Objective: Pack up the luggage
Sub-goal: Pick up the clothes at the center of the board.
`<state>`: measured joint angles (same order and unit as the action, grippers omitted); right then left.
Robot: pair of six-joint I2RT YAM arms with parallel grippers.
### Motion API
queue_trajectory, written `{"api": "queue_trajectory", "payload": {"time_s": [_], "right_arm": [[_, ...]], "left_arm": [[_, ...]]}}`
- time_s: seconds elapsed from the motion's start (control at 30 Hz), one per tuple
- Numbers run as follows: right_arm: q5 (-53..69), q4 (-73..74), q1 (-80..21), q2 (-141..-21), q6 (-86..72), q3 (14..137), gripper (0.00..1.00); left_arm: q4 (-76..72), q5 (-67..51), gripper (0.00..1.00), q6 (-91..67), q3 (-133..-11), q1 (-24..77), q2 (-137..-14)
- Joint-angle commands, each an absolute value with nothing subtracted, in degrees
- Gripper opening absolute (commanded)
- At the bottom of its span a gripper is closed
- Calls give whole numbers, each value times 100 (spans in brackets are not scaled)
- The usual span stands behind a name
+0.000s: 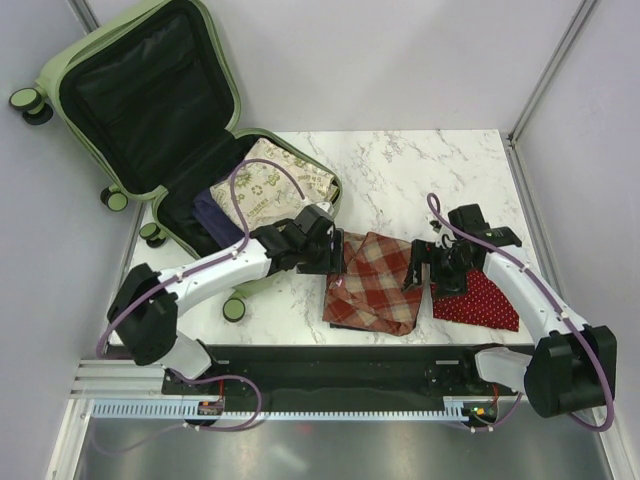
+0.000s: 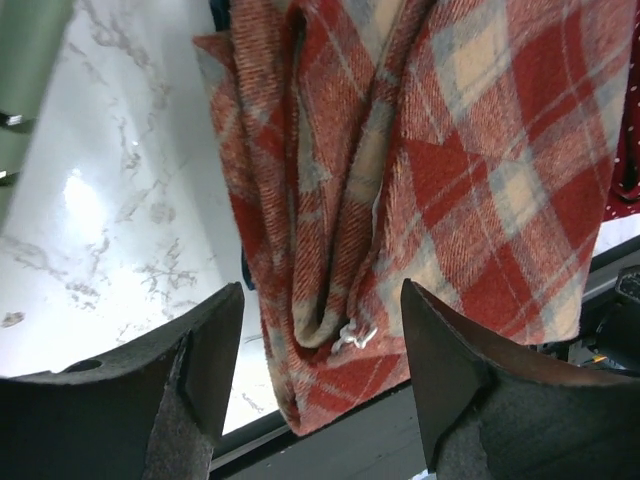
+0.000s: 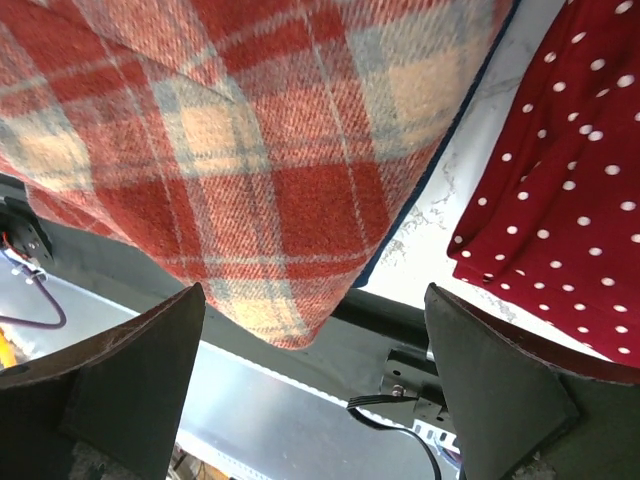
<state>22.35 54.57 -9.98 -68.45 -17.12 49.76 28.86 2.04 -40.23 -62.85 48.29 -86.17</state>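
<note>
The luggage (image 1: 150, 100), a pale green suitcase, lies open at the back left with its lid leaning up; its shell shows as a green edge (image 2: 25, 70) in the left wrist view. In its lower half lie a beige patterned cloth (image 1: 275, 180) and a dark blue item (image 1: 215, 215). A red plaid cloth (image 1: 375, 285) (image 2: 450, 150) (image 3: 250, 130) lies folded mid-table. My left gripper (image 1: 335, 258) (image 2: 322, 350) is open over the cloth's left edge, with a fold between its fingertips untouched. My right gripper (image 1: 422, 275) (image 3: 315, 350) stands wide open at the cloth's right corner.
A red polka-dot cloth (image 1: 480, 300) (image 3: 570, 180) lies on the marble table (image 1: 400, 170) just right of the plaid one, under the right arm. The black base rail (image 1: 350, 365) runs along the near edge. Grey walls close in the sides.
</note>
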Motion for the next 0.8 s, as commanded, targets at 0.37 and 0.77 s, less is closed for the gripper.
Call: {"api": "queue_trajectory", "payload": {"time_s": [0.37,0.77], "right_arm": [[2874,4975,-888,-7154,-1547,4632,98],[2883,4869,-800,-7269,-1520,4518,98]], "left_arm": [[2646,-430,57,-4043,-6943,4975,-9483],[2602,-598,10,-4359,-6680,5001,-9264]]}}
